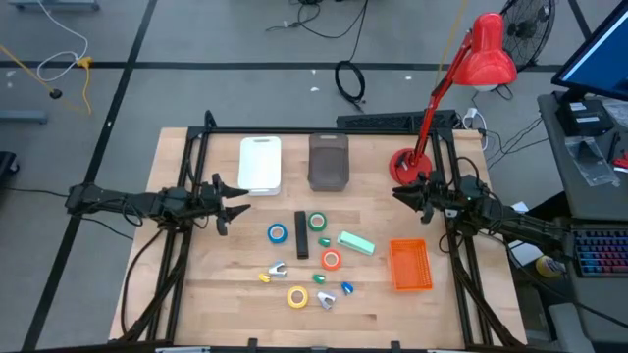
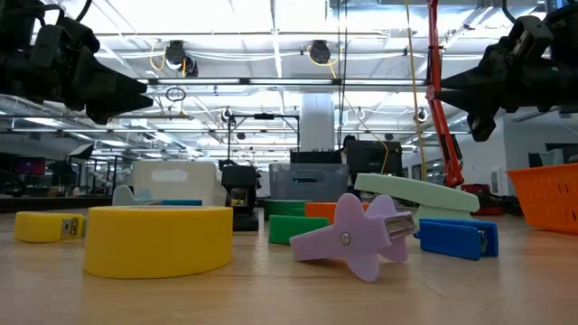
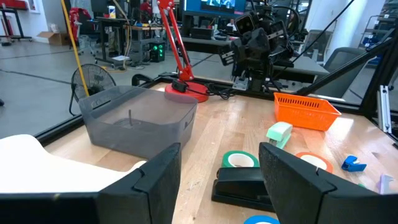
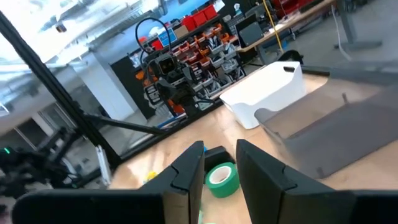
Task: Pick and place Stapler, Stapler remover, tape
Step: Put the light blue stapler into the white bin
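Both arms hover with nothing held, left gripper (image 1: 238, 199) jaws apart, right gripper (image 1: 399, 193) jaws narrowly apart; the crowded tape rolls (image 1: 317, 222) and black stapler (image 1: 301, 235) risk being knocked in a grab.

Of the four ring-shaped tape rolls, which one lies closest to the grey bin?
The green tape roll: it lies beside the black stapler, just below the grey bin. The blue, orange and yellow rolls lie farther away.

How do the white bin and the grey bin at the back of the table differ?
The white bin is opaque with a handle cutout at one end; the grey bin is translucent and darker. The white bin sits nearer the left arm, the grey bin nearer the lamp. Both are rectangular, side by side and look empty.
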`<state>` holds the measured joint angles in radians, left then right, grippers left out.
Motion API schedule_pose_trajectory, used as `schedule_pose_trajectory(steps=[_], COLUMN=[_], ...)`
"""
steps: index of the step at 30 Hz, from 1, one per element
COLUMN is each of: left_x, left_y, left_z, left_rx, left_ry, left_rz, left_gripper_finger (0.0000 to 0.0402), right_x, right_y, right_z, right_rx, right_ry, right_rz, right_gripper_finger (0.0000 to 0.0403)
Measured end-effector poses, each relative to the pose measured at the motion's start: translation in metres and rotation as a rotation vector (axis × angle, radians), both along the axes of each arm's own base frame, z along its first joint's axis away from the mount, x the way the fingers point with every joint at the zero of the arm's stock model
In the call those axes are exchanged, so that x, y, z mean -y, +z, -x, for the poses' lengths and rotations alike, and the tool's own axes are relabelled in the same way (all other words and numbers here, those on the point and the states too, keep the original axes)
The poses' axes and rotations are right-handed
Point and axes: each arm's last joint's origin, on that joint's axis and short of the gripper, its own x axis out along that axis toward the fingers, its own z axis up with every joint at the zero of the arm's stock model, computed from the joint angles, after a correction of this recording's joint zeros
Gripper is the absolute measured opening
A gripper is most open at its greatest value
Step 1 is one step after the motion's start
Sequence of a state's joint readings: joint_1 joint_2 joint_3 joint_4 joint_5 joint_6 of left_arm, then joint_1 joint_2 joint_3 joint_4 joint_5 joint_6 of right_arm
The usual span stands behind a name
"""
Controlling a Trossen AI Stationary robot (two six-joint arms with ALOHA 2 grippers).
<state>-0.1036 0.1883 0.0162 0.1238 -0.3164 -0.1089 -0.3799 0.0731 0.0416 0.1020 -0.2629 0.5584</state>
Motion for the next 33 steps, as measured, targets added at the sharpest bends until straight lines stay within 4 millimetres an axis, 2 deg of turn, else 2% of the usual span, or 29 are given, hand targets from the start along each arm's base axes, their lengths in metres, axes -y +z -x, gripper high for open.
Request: schedule_pose_trajectory(steps=[12, 21, 25, 29, 33], left_x=[-0.002, -0.003, -0.002, -0.001, -0.001], left_y=[0.001, 0.001, 0.001, 0.001, 0.001], left_z=[0.000, 0.001, 0.000, 0.000, 0.000], left_rx=[0.008, 0.011, 0.014, 0.011, 0.007], left_ry=[0.075, 0.099, 0.064, 0.029, 0.028], left_rz=[0.000, 0.001, 0.003, -0.001, 0.001], left_gripper_finger=[0.0216, 0.0216, 0.0216, 0.0216, 0.0216], right_x=[0.000, -0.004, -0.003, -0.004, -0.004], right_y=[0.005, 0.025, 0.024, 0.046, 0.059], right_z=[0.000, 0.004, 0.001, -0.001, -0.014], right_rx=[0.065, 0.255, 0.222, 0.217, 0.091], right_ry=[0.006, 0.089, 0.104, 0.151, 0.190], right_rz=[-0.114, -0.027, -0.037, -0.008, -0.004], right_gripper_finger=[0.0086, 0.0086, 0.0086, 0.0086, 0.0086])
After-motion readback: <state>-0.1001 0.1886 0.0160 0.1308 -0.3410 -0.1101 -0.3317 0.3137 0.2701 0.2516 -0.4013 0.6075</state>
